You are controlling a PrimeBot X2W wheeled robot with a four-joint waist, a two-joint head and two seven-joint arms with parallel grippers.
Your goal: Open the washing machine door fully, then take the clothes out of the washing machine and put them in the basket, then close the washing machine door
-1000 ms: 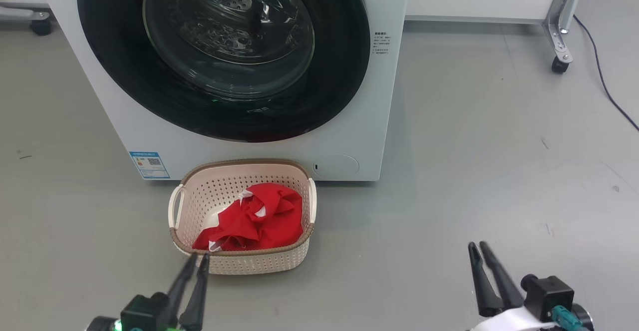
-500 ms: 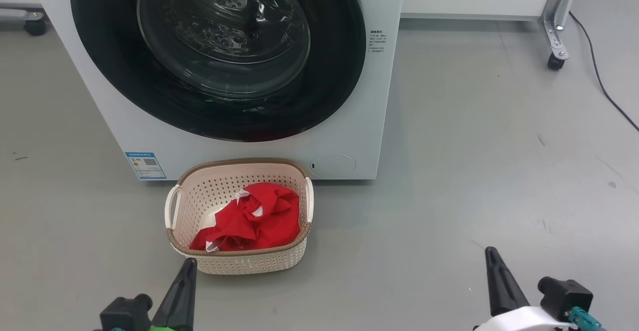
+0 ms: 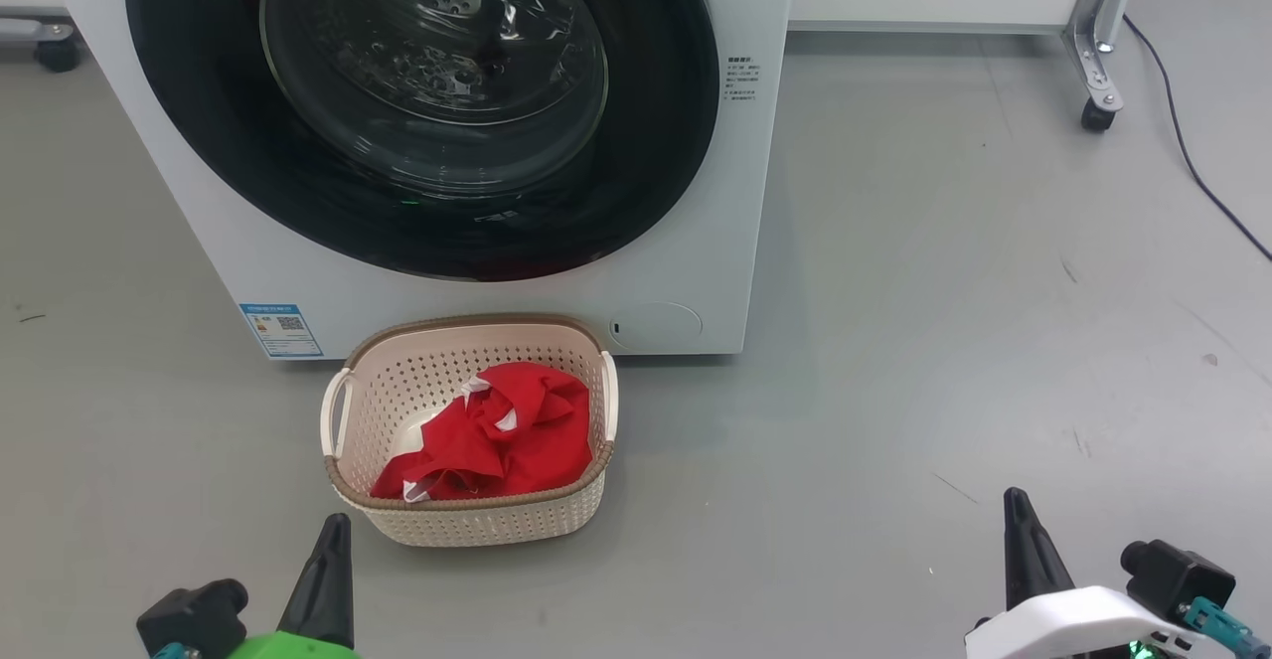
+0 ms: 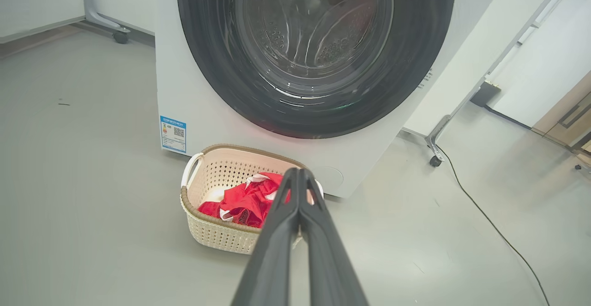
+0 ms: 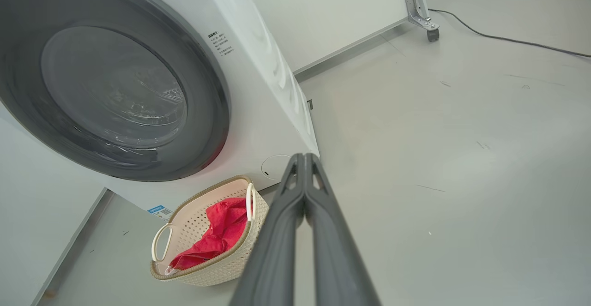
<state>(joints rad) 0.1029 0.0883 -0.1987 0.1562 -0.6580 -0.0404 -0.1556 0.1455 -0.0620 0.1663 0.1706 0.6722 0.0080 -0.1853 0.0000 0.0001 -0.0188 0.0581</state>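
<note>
The white washing machine (image 3: pixel 740 192) stands ahead with its black-rimmed glass washing machine door (image 3: pixel 427 92) shut flat against the front. On the floor before it sits the cream basket (image 3: pixel 467 525) holding red clothes (image 3: pixel 492 430) with white trim. My left gripper (image 3: pixel 336 525) is shut and empty at the lower left, just short of the basket's near rim. My right gripper (image 3: pixel 1014 500) is shut and empty at the lower right, well clear of the basket. In the left wrist view the shut left gripper (image 4: pixel 298 172) points at the basket (image 4: pixel 217 237) and door (image 4: pixel 314 52). The right wrist view has the shut right gripper (image 5: pixel 304 157), basket (image 5: pixel 217 264) and clothes (image 5: pixel 217 232).
Grey floor (image 3: pixel 944 341) spreads to the right of the machine. A metal frame leg on a caster (image 3: pixel 1093 112) stands at the back right, with a black cable (image 3: pixel 1192 162) trailing across the floor. Another caster (image 3: pixel 55 53) shows at the far left.
Both grippers went from slightly parted to shut and moved slightly farther apart in the picture. The camera shifted, so the machine and basket sit a little further left and up.
</note>
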